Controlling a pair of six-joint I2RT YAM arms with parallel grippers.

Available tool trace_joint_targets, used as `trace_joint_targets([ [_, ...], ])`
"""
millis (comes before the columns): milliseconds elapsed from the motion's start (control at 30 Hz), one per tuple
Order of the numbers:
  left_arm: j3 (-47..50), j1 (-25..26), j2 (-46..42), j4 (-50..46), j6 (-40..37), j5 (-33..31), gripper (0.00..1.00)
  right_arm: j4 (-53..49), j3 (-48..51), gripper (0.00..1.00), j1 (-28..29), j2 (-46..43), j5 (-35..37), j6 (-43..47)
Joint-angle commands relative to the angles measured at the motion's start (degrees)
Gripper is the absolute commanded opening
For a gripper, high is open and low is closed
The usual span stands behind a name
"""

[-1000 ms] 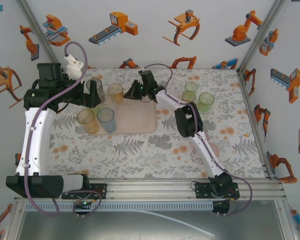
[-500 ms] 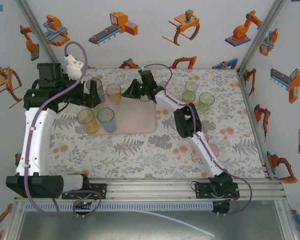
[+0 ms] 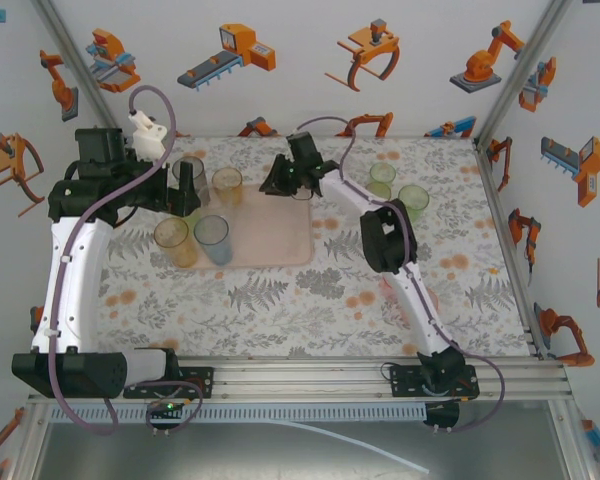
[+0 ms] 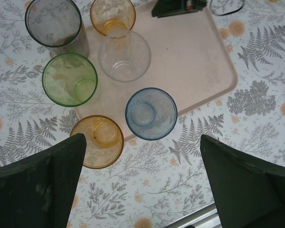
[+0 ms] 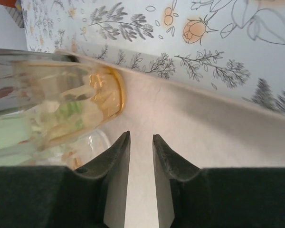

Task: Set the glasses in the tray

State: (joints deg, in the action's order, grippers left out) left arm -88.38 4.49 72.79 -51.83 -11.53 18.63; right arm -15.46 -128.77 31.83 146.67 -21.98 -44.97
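The pale pink tray (image 3: 280, 235) lies left of centre. An amber glass (image 3: 227, 184) and a clear glass (image 4: 124, 56) stand on it. A smoky grey glass (image 4: 53, 22), a green glass (image 4: 69, 79), a second amber glass (image 4: 97, 141) and a blue glass (image 4: 151, 113) stand along its left and near edges. My left gripper (image 4: 142, 152) hangs wide open above them, holding nothing. My right gripper (image 5: 141, 137) sits low over the tray (image 5: 204, 137), beside the amber glass (image 5: 76, 104). Its fingers are a narrow gap apart with nothing between them.
Three green glasses (image 3: 381, 176) (image 3: 378, 193) (image 3: 413, 202) stand on the floral tablecloth to the right of the tray. The right arm (image 3: 385, 240) stretches across the table's middle. White walls with robot stickers close in the back and sides.
The right gripper has drawn slightly back and up from the amber glass, and its elbow has swung right. The amber glass stays standing on the tray. The left arm has not moved.
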Motion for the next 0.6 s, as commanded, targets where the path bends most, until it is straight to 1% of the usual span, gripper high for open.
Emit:
trace_joint_targets([
  [0,1.8,0.3,-2.5,1.2,-1.9,-2.0,0.97,-7.7,0.5,0.32,-0.1,-10.1,4.5,7.6],
  [100,3.9,0.3,-3.6,1.7,-2.2,-2.2,0.97,-13.1,4.6,0.38,0.5,-17.2,8.6,12.1],
  [200,5.3,0.4,-4.6,1.7,-2.6,-2.5,0.97,-19.8,9.0,0.39,1.5,-24.9,14.2,16.7],
  [267,6.1,0.4,-5.6,1.6,-3.0,-2.6,0.97,-23.2,13.9,0.39,3.2,-31.3,20.7,19.1],
  [333,7.1,0.5,-6.6,1.6,-3.2,-2.4,0.97,-21.8,23.2,0.40,6.0,-39.4,27.4,20.7],
  [400,7.7,0.7,-7.3,0.4,-3.8,-1.2,0.97,-20.8,31.9,0.39,8.0,-47.1,31.1,19.7],
  [467,8.0,0.9,-7.7,-0.8,-4.0,-0.5,0.97,-21.1,40.7,0.39,9.3,-55.6,33.7,16.7],
  [567,8.9,1.0,-8.3,-1.7,-4.3,0.5,0.97,-22.2,53.3,0.39,9.7,-67.8,36.2,12.0],
])
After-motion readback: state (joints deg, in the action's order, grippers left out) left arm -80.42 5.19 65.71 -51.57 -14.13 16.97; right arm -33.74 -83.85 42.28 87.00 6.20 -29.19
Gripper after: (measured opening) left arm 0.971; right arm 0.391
